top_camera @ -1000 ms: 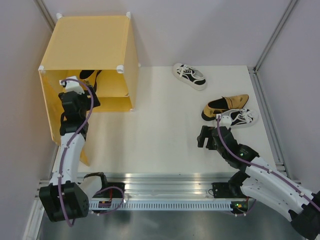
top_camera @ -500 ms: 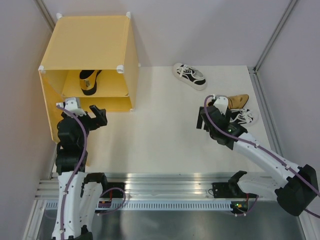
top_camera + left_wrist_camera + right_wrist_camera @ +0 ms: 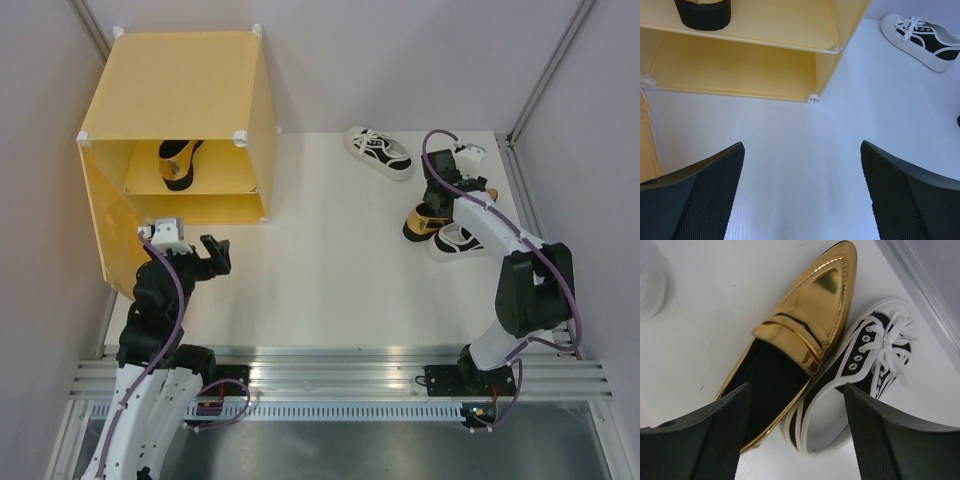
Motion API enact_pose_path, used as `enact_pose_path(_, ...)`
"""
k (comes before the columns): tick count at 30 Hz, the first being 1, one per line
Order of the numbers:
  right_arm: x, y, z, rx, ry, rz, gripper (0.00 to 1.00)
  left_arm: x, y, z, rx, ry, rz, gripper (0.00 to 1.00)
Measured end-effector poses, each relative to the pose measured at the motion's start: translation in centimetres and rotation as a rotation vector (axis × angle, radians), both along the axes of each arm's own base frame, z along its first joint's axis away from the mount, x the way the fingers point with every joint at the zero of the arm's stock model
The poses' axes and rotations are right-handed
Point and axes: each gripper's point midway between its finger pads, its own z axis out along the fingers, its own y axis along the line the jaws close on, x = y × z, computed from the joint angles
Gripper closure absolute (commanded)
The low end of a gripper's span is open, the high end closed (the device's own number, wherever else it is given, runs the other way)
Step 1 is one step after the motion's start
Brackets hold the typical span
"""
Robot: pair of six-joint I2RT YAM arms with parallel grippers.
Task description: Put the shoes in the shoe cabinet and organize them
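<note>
The yellow-orange shoe cabinet [image 3: 180, 90] stands at the far left with its door [image 3: 105, 225] swung open. One gold loafer [image 3: 178, 160] lies on its inner shelf; its heel shows in the left wrist view [image 3: 702, 12]. My left gripper [image 3: 205, 258] is open and empty, hanging over the table in front of the cabinet. My right gripper [image 3: 435, 203] is open, just above the second gold loafer [image 3: 810, 305] and the white sneaker [image 3: 865, 365] lying side by side. The other white sneaker [image 3: 380, 152] lies at the far middle and also shows in the left wrist view [image 3: 922, 35].
The cabinet's lower compartment [image 3: 735, 67] holds nothing. A metal rail [image 3: 530, 210] runs along the table's right edge, close to the loafer and sneaker pair. Grey walls close in the left and right sides.
My left gripper has drawn back out of the cabinet toward the near edge, leaving the loafer on the shelf. My right arm has swung out to the far right, over the loafer and sneaker.
</note>
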Motion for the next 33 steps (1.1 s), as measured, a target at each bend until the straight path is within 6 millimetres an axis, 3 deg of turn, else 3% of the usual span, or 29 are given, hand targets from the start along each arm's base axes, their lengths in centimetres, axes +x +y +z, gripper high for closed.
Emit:
enact_pose_path(4, 1.1, -2.6, -2.5, -0.047, 0.070, -0.054, 0.26, 0.0, 0.2, 0.0, 0.002, -0.003, 0.014, 0.00)
enact_pose_path(11, 3.0, -4.0, -5.2, -0.133, 0.157, -0.023, 0.39, 0.0, 0.3, 0.0, 0.003, -0.003, 0.018, 0.00)
enact_pose_path(15, 4.0, -4.4, -6.1, -0.168, 0.186, 0.012, 0.61, 0.0, 0.4, 0.0, 0.004, -0.003, 0.022, 0.00)
enact_pose_path(19, 4.6, -5.0, -6.4, -0.210, 0.211, 0.049, 0.92, 0.1, 0.4, -0.1, 0.006, 0.001, 0.025, 0.00)
enact_pose_path(21, 4.8, -5.6, -6.3, -0.234, 0.222, 0.060, 0.99, 0.1, 0.4, -0.2, 0.007, 0.004, 0.025, 0.00)
enact_pose_path(24, 5.0, -6.0, -6.2, -0.247, 0.226, 0.077, 0.99, 0.2, 0.4, -0.2, 0.008, 0.007, 0.025, 0.00)
enact_pose_path(29, 4.6, -4.8, -6.1, -0.292, 0.230, 0.162, 0.99, 0.2, 0.4, -0.3, 0.010, 0.010, 0.025, 0.00)
enact_pose_path(31, 3.8, -2.9, -6.0, -0.339, 0.244, 0.240, 0.99, 0.3, 0.4, -0.3, 0.010, 0.012, 0.024, 0.00)
enact_pose_path(33, 3.3, 0.4, -5.7, -0.382, 0.245, 0.348, 0.99, 0.3, 0.4, -0.4, 0.011, 0.015, 0.024, 0.00)
